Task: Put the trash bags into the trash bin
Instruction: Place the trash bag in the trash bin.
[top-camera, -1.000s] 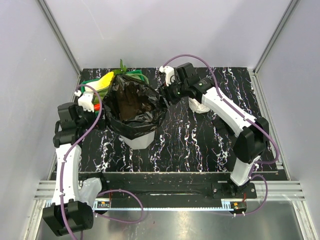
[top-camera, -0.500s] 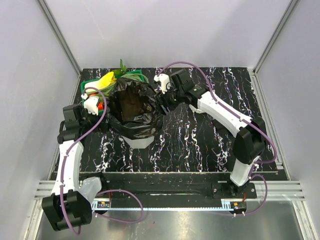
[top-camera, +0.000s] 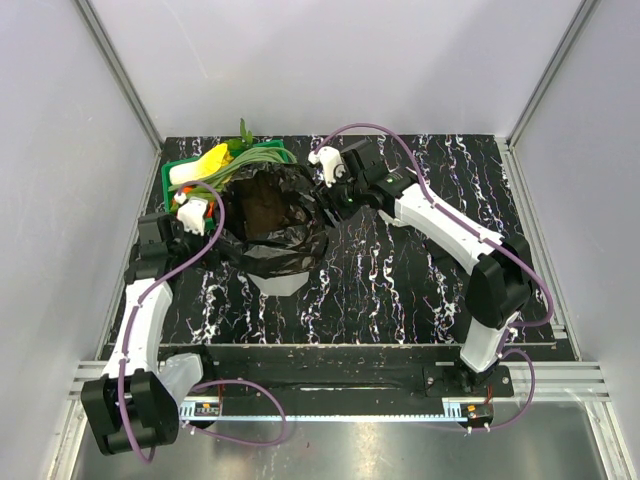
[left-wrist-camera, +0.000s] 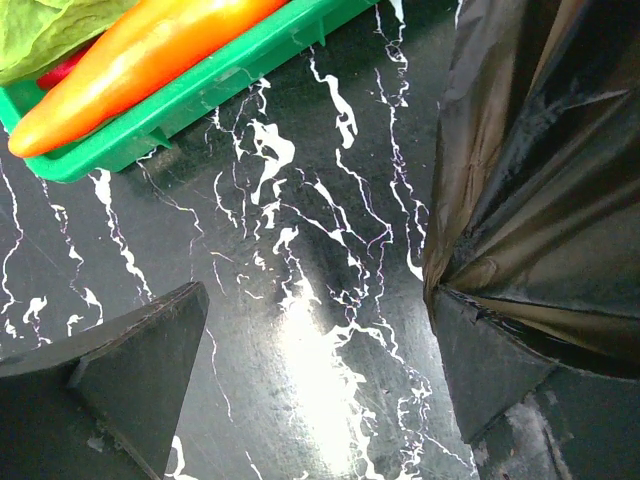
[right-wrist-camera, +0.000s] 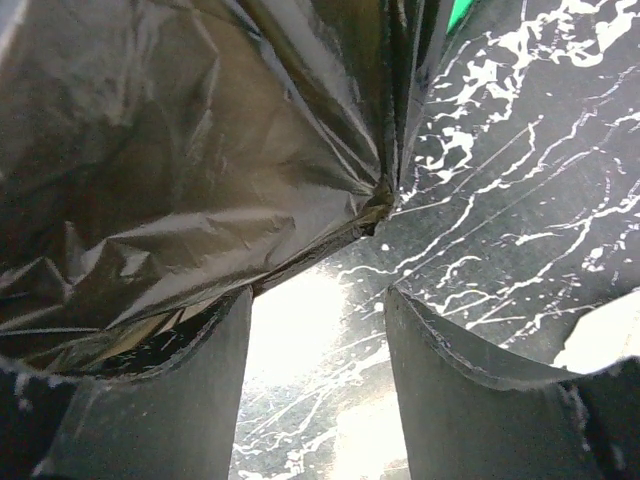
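Observation:
The black trash bag (top-camera: 268, 215) lines the white trash bin (top-camera: 278, 283), its film draped over the rim. My left gripper (top-camera: 205, 238) is open at the bag's left side; in the left wrist view (left-wrist-camera: 320, 370) the bag (left-wrist-camera: 540, 180) touches the right finger (left-wrist-camera: 490, 370), and bare table lies between the jaws. My right gripper (top-camera: 328, 205) is open at the bag's right edge; in the right wrist view (right-wrist-camera: 318, 350) the bag (right-wrist-camera: 180, 150) hangs over the left finger (right-wrist-camera: 170, 400), nothing between the jaws.
A green basket (top-camera: 185, 165) of toy vegetables stands behind the bin at the back left; its edge and an orange vegetable (left-wrist-camera: 130, 60) show in the left wrist view. A white roll (right-wrist-camera: 610, 335) lies right of my right gripper.
The left gripper has moved down at the bag's left side. The right gripper has moved down at the bag's right edge. The bag sits lower over the rim.

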